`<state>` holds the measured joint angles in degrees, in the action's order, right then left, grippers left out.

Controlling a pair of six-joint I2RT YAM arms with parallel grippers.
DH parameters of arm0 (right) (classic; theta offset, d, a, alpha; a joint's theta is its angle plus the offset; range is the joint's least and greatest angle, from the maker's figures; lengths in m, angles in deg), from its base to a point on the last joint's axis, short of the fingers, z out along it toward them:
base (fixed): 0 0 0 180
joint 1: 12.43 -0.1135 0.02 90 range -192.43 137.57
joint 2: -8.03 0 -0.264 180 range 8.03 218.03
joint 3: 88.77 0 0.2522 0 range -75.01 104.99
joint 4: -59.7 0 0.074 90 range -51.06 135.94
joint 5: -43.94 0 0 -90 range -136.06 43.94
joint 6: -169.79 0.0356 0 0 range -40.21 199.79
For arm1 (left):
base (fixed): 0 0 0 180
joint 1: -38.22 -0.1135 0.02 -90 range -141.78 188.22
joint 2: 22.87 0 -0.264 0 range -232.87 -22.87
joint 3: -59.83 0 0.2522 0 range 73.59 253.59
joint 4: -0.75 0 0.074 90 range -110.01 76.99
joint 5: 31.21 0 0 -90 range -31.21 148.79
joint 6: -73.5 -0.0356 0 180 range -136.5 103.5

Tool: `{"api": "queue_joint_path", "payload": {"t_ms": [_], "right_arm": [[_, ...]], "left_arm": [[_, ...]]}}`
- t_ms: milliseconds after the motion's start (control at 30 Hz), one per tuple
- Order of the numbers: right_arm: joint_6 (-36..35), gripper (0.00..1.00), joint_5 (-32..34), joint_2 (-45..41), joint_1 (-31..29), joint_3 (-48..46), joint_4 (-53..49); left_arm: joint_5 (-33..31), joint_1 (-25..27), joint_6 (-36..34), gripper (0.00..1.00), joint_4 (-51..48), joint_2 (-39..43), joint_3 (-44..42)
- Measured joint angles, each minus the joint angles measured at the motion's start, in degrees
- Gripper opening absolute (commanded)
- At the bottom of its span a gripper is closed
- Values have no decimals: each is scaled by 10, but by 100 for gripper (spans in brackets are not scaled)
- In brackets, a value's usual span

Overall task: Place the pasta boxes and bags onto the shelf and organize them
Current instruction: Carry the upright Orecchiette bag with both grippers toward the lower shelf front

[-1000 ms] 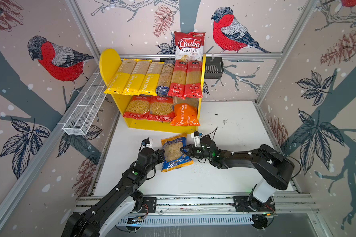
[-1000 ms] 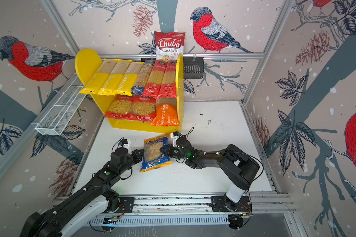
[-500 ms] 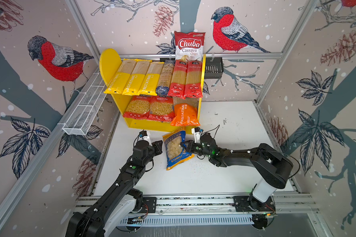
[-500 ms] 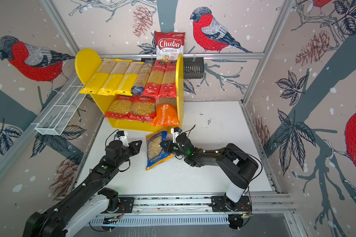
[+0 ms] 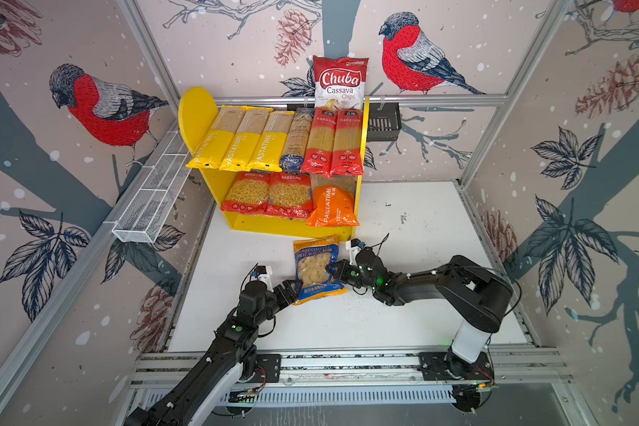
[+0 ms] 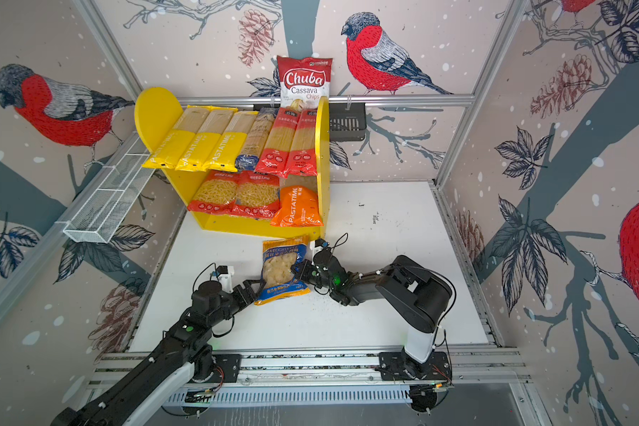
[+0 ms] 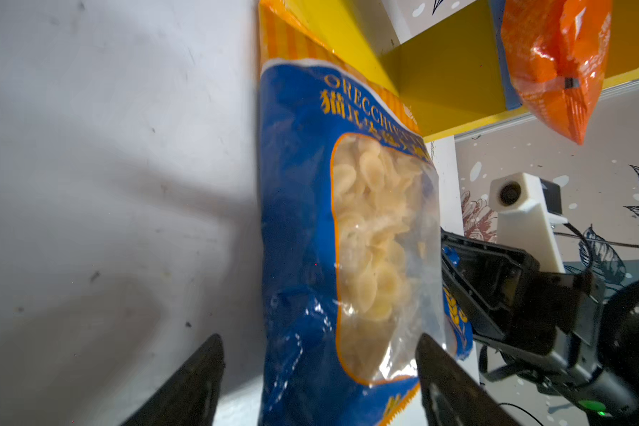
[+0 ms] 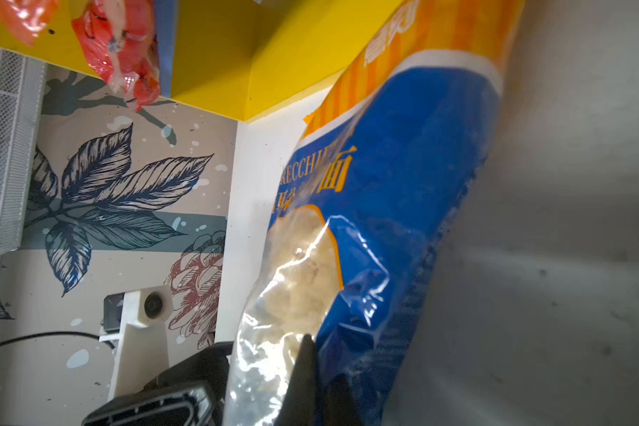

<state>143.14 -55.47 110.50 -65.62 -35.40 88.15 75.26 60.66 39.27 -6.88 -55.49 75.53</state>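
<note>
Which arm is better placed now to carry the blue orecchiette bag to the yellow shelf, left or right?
Right, probably. The right gripper is shut on the orecchiette bag's edge, just in front of the shelf. The left gripper stands open astride the bag's lower end, gripping nothing.

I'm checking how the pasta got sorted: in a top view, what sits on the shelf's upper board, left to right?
First yellow PASTATIME pack, second yellow PASTATIME pack, third yellow PASTATIME pack, blue-labelled spaghetti pack, first red spaghetti pack, second red spaghetti pack.
</note>
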Motion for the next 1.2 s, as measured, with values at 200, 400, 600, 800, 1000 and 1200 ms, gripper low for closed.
{"api": "queue_joint_path", "payload": {"t_ms": [200,400,600,800,1000,1200], "right_arm": [[16,1,4,16,-3,8,-5],[27,1,15,18,-17,3,9],[33,1,23,8,-25,-30,67],[43,37,20,-6,-25,-31,71],[42,61,1,-30,-7,-14,0],[32,79,-7,-42,34,-17,-82]], "left_arm": [[-3,47,58,74,38,-10,-16],[-15,49,68,40,105,-92,-16],[-19,49,52,14,90,-78,14],[-45,49,31,0,49,-26,39],[-45,50,27,0,13,-14,50],[-49,50,23,0,-46,26,74]]}}
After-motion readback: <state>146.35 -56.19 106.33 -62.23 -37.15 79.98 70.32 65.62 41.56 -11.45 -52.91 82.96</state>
